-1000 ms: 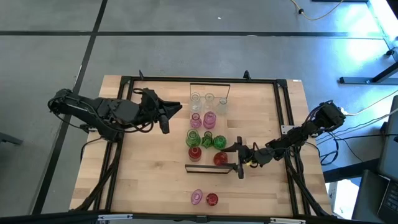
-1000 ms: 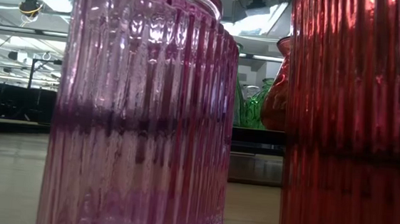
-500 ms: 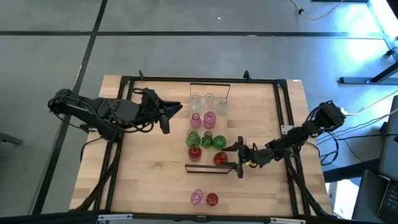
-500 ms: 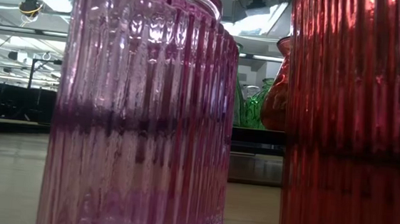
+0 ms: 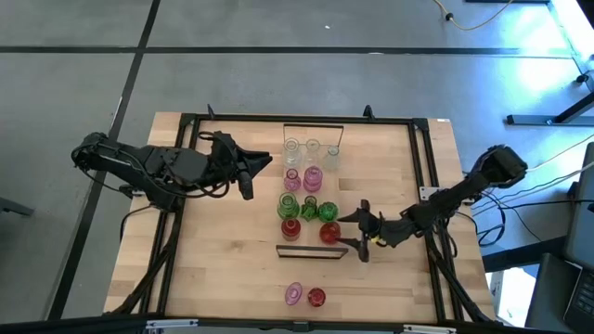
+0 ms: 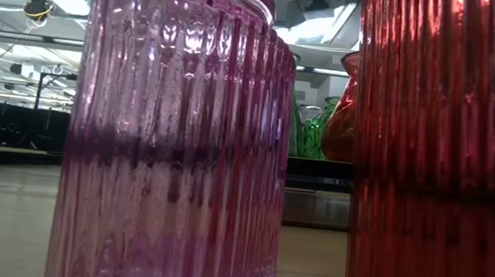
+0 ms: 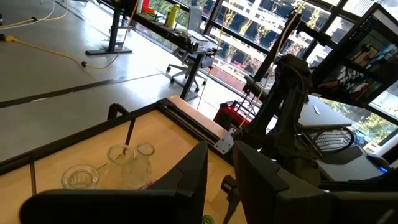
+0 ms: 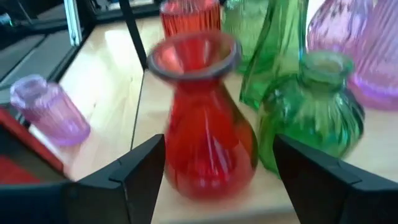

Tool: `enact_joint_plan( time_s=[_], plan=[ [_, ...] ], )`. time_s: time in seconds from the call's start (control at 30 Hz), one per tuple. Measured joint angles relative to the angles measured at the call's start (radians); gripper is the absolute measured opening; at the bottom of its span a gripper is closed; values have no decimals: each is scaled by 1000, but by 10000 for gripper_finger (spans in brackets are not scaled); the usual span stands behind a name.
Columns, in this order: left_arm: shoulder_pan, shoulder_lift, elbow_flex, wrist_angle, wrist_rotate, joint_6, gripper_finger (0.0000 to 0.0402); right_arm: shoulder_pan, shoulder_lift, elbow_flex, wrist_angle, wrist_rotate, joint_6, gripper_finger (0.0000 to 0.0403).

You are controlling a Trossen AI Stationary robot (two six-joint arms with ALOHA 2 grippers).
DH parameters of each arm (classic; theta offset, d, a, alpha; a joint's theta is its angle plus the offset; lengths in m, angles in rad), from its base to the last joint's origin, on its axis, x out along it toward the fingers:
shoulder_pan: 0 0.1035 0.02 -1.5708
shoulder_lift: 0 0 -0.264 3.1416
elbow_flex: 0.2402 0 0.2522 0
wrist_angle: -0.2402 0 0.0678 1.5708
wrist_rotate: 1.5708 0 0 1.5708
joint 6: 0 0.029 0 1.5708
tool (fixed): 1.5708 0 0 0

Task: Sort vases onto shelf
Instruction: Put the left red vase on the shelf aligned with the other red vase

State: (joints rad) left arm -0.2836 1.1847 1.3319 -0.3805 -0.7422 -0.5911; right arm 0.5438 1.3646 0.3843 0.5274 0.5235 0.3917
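I have the right gripper (image 5: 357, 234) low over the surface (image 5: 204, 269), at the near right end of the shelf (image 5: 316, 148). Its fingers (image 8: 140, 171) stand released and spread, one on each side of a red vase (image 8: 208, 134) that sits on the shelf's near end; from the wrist view I think neither pad touches the glass, though the edges are blurred. Just beyond that red vase stand green vases (image 8: 311, 112), then pink vases (image 5: 313, 178), and at the far end a few clear vases (image 5: 311, 148), all in a row along the plank. Another red vase (image 5: 290, 228) stands to the left of the one I am straddling.

Two vases remain off the shelf, on the surface's near edge: a pink one (image 5: 294, 295) and a red one (image 5: 316, 297) side by side, filling the low view.

The left gripper (image 5: 249, 176) hovers left of the shelf, holding nothing, its fingers (image 7: 186, 180) drawn in to a narrow gap.
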Motion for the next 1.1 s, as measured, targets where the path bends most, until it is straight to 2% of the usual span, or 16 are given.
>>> enact_joint_plan(
  time_s=[0.1, 0.27, 0.5, 0.6, 0.73, 0.97, 1.1],
  plan=[
    [0, 0, 0, 0, 0, 0, 72, 0, -29, 0, -86, -29, 34, 280],
    [0, 0, 0, 0, 0, 1, 72, 0, -62, 0, -122, -101, 76, 280],
    [0, 0, 0, 0, 0, 2, 72, 0, -72, 0, -282, -117, 181, 280],
    [-1, 0, 0, 0, 0, 2, 73, 0, -72, 0, -313, -124, 211, 266],
    [-1, 0, 0, 0, 0, 2, 72, 0, -92, 5, -330, -125, 218, 204],
    [0, 0, 0, -17, 0, 2, 73, -1, -173, 31, -435, -137, 172, 21],
    [0, 0, 0, -33, 0, 2, 73, -1, -169, 31, -443, -151, 164, 18]
  ],
)
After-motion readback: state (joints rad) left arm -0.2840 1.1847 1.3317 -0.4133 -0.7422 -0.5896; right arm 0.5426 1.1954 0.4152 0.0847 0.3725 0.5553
